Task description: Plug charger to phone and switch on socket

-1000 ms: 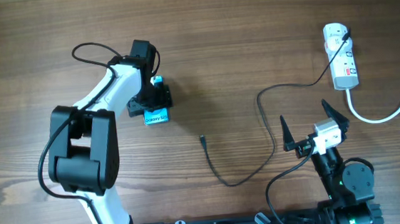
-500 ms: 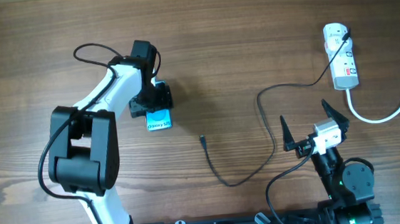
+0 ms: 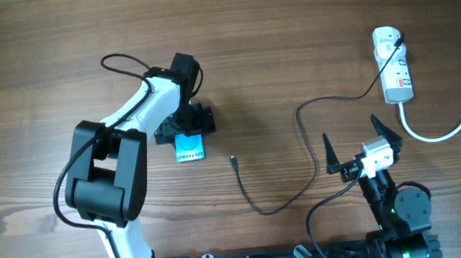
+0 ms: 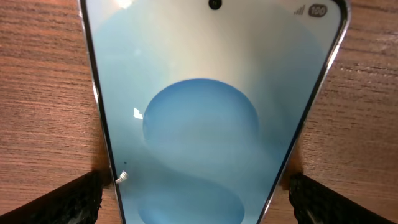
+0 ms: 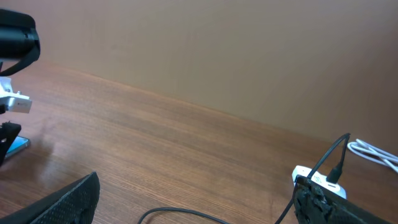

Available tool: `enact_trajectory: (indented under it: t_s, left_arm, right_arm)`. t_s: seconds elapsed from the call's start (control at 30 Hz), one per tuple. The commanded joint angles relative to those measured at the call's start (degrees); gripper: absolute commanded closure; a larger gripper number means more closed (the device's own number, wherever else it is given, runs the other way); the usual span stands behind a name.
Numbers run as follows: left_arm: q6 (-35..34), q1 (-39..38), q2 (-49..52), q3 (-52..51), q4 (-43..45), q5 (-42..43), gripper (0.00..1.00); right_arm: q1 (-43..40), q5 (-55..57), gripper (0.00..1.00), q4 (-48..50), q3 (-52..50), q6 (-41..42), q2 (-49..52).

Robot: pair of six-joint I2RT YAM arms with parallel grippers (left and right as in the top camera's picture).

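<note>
The phone (image 3: 189, 147), cyan-screened, lies under the tip of my left gripper (image 3: 186, 136), its text end towards the table front. In the left wrist view the phone (image 4: 205, 118) fills the frame between the two black fingers (image 4: 196, 199), which stand open at its sides. The charger is a thin black cable (image 3: 307, 143) looping across the table; its plug tip (image 3: 233, 158) lies free to the right of the phone. The socket (image 3: 392, 71) lies at the far right with a black plug in it. My right gripper (image 3: 357, 142) is open and empty, below the cable loop.
A thick white cable (image 3: 453, 128) curves from the socket towards the right table edge. In the right wrist view the socket (image 5: 317, 177) sits beside the right finger, the black cable (image 5: 180, 214) runs low, and the left arm (image 5: 12, 37) is far left.
My left gripper has moved right and towards the table front, and the phone has moved with it, closer to the cable's plug tip. The right arm has not moved.
</note>
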Motion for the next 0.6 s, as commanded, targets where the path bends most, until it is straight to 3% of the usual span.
enact_trajectory:
  t_s: [0.0,0.07,0.33,0.47,0.57]
  left_arm:
    - [0.48,0.22,2.89,-1.88,3.06,-1.64,0.00]
    - [4.15,0.22,2.89,-1.88,3.26,-1.86,0.00]
    - [4.22,0.22,2.89,-1.88,4.39,-2.03,0.00]
    - [3.26,0.22,2.89,-1.88,4.31,-1.14,0.08]
    - [2.29,1.11,2.89,-1.88,3.56,-1.16,0.03]
  right_arm:
    - [0.35,0.57,0.00,0.26,-0.04,0.68,-0.28]
    - [0.35,0.57,0.00,0.26,-0.04,0.68,-0.28]
    - [0.35,0.59,0.00,0.26,-0.04,0.68,-0.28]
    - [0.35,0.57,0.00,0.26,-0.04,0.68,-0.28]
    - [0.35,0.57,0.00,0.26,-0.04,0.68,-0.28]
